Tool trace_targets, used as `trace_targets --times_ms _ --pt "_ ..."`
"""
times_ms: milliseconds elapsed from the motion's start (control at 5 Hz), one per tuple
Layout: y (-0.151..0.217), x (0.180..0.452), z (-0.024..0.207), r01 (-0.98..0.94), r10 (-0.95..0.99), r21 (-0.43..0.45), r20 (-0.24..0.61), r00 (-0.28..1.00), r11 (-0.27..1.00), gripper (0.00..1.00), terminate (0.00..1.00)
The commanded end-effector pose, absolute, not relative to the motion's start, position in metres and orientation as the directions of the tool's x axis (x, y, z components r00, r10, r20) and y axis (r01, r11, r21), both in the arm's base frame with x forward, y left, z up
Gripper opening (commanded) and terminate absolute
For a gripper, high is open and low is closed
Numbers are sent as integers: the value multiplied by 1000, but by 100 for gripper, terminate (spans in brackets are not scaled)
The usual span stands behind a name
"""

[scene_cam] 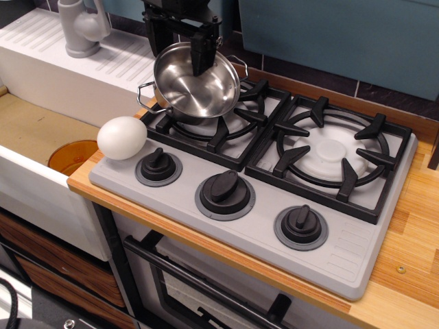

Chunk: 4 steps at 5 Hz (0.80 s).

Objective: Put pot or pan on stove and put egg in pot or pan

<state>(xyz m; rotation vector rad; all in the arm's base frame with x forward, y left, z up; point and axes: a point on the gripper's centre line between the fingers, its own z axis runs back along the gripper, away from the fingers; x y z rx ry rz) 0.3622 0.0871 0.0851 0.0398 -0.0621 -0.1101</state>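
The shiny steel pot (195, 89) sits on the black grate of the left burner of the grey stove (357, 253), leaning a little toward the front. My black gripper (180, 46) hangs over the pot's far rim with its jaws apart, one finger (202, 58) inside the pot and the other behind the rim. It looks open, no longer pinching the rim. The white egg (121, 138) rests on the stove's front left corner, next to the left knob (158, 166), about a hand's width in front of the pot.
An orange-brown bowl (72, 156) lies in the sink at the left, below the counter edge. A grey faucet (82, 27) and white drainboard (103, 68) stand at the back left. The right burner (333, 154) is bare. The wooden counter (411, 226) runs along the right.
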Motion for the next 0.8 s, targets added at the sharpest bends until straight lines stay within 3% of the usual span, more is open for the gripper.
trace_targets --times_ms 0,400,600 --pt "76 373 150 99 -111 95 131 985 991 100 0" --pt "62 347 198 77 -85 88 87 993 993 100 0" --pt "55 344 211 66 -74 98 71 995 993 100 0"
